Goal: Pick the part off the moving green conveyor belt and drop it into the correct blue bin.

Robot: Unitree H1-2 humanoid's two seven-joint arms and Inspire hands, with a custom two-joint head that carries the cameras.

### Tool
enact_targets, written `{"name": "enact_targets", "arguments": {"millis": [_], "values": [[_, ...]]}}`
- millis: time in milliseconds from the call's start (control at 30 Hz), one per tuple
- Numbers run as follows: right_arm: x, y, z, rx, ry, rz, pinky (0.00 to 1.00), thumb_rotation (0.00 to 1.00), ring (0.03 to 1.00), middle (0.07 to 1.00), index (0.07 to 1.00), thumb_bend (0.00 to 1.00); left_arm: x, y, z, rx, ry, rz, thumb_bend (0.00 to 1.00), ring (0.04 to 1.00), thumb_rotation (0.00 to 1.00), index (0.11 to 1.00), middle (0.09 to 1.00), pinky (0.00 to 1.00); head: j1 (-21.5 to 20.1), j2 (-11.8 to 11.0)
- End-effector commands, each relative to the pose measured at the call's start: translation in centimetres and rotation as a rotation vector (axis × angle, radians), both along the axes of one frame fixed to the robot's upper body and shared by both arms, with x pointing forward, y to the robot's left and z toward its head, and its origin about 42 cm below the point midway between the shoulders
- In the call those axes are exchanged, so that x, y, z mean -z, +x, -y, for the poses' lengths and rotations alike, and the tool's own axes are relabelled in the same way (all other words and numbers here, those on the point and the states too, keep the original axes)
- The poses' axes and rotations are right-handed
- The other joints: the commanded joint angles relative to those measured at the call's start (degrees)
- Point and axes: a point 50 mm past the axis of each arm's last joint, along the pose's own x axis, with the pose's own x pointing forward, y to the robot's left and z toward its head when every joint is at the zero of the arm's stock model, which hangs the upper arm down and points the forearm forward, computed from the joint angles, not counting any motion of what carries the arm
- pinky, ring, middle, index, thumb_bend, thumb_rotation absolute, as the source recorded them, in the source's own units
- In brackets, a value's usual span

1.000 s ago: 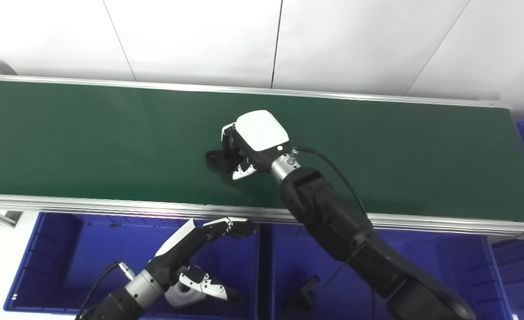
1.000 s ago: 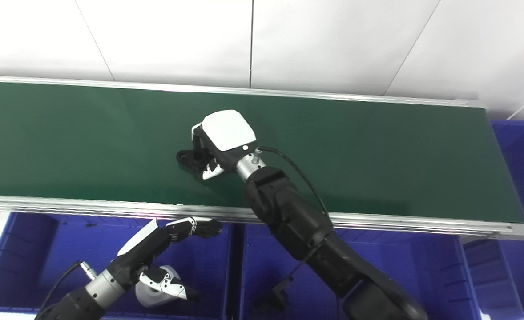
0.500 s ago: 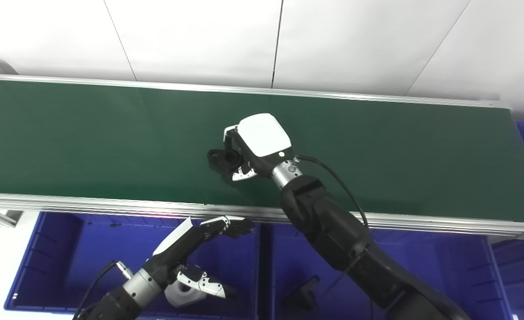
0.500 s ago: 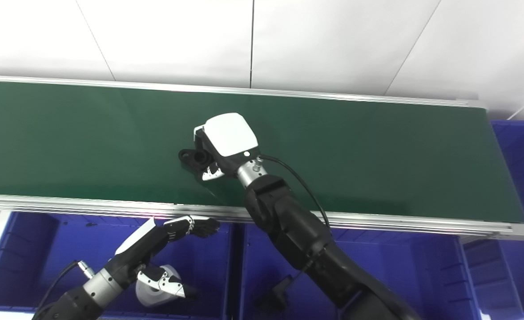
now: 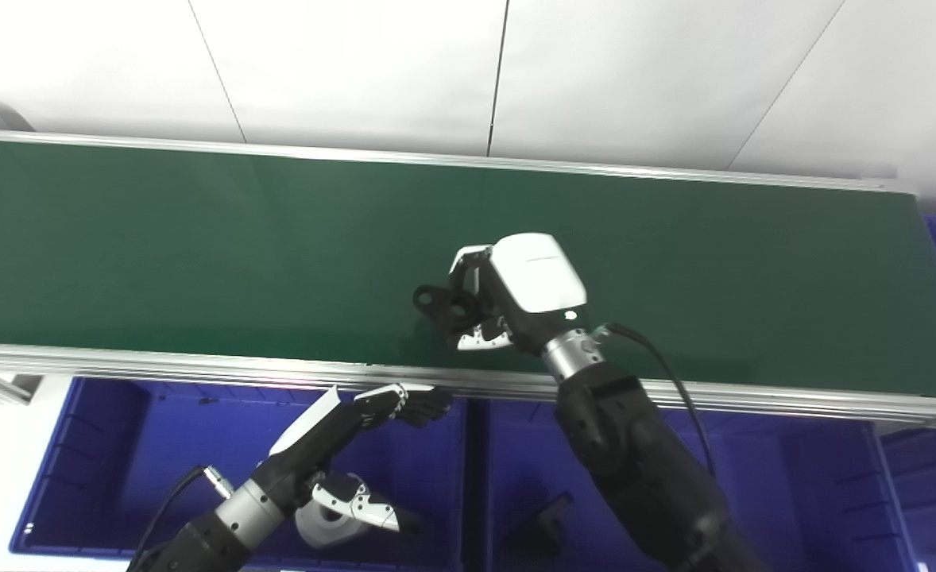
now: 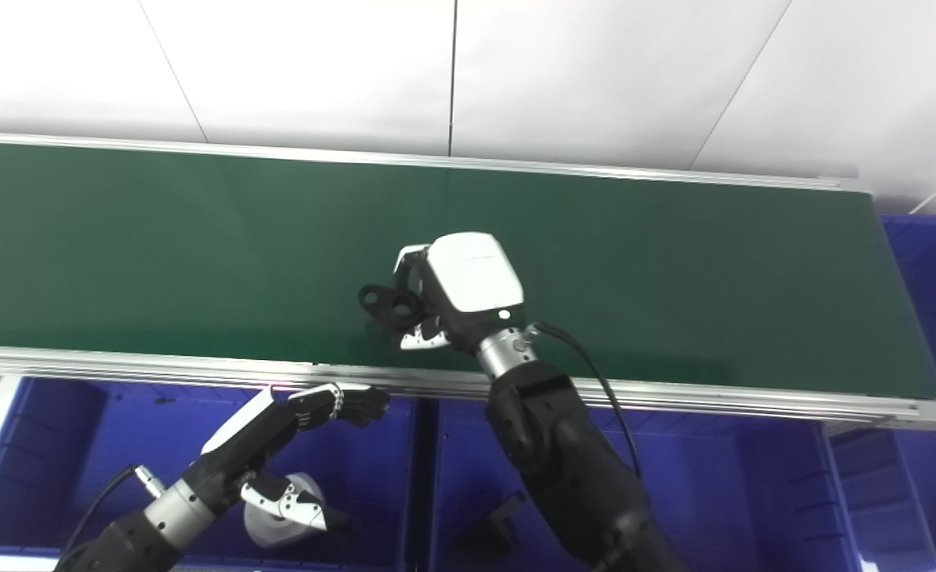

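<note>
Two blue plastic bins stand side by side below the near rail of the conveyor. The left blue bin [image 5: 118, 445] holds a white rounded object [image 5: 321, 528], partly hidden behind the left hand. The right blue bin [image 5: 794, 492] holds a small black angular part [image 5: 543, 520] on its floor. A further blue container [image 6: 933, 270] sits at the right end of the belt.

The flat green conveyor belt [image 5: 158, 246] runs left to right between silver aluminium rails. The left hand [image 5: 357, 417] hovers over the left blue bin, fingers apart, holding nothing.

The right hand [image 5: 500, 298] is closed on the black plastic part [image 5: 440, 302], a dark piece with round holes, over the near half of the belt; lift-off cannot be confirmed
</note>
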Motion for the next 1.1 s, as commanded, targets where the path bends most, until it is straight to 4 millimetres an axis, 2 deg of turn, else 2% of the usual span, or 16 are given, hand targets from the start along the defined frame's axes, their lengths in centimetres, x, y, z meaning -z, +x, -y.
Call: {"name": "enact_targets", "arguments": {"millis": [0, 100, 233, 433, 567, 733, 900, 1067], "values": [[-2.1, -0.3, 0.2, 0.027, 0.046, 0.044, 0.13, 0.12, 0.188, 0.256, 0.471, 0.52, -1.0, 0.0, -0.3, 0.0, -0.018, 0.042, 0.88, 0.761, 0.2, 0.782, 0.78, 0.72, -0.1, 0.1], [-3.4, -2.2, 1.4, 0.046, 0.077, 0.052, 0.17, 0.12, 0.215, 0.288, 0.475, 0.51, -1.2, -0.1, -0.5, -0.012, -0.019, 0.033, 0.88, 0.767, 0.21, 0.783, 0.783, 0.72, -0.2, 0.6], [-4.3, -4.6, 3.2, 0.066, 0.105, 0.053, 0.16, 0.12, 0.22, 0.302, 0.477, 0.51, -1.5, -0.3, -0.5, -0.027, -0.03, 0.027, 0.88, 0.772, 0.19, 0.785, 0.787, 0.71, -0.3, 1.1], [-4.1, -8.4, 5.7, 0.132, 0.129, 0.011, 0.16, 0.12, 0.204, 0.278, 0.479, 0.51, -1.9, -0.4, -0.8, -0.047, -0.04, 0.033, 0.88, 0.771, 0.2, 0.787, 0.789, 0.7, -0.8, 1.8], [-2.6, -11.0, 7.2, 0.137, 0.104, -0.059, 0.13, 0.12, 0.176, 0.25, 0.482, 0.52, -1.9, -0.2, -1.0, -0.056, -0.042, 0.034, 0.88, 0.764, 0.21, 0.785, 0.786, 0.7, -1.0, 2.4], [0.0, -13.0, 9.1, 0.095, 0.064, -0.18, 0.13, 0.12, 0.186, 0.265, 0.484, 0.52, -2.0, 0.0, -1.3, -0.064, -0.034, 0.031, 0.87, 0.765, 0.2, 0.786, 0.785, 0.7, -1.9, 3.2], [2.0, -13.6, 11.3, 0.076, 0.02, -0.296, 0.12, 0.12, 0.183, 0.268, 0.485, 0.52, -2.0, 0.4, -1.5, -0.081, -0.04, 0.012, 0.88, 0.774, 0.19, 0.791, 0.793, 0.71, -3.0, 3.5], [4.0, -12.8, 13.0, 0.066, -0.066, -0.396, 0.18, 0.12, 0.244, 0.329, 0.484, 0.51, -1.8, 0.8, -1.7, -0.091, -0.044, 0.019, 0.88, 0.773, 0.19, 0.794, 0.798, 0.72, -3.0, 3.7]]}}
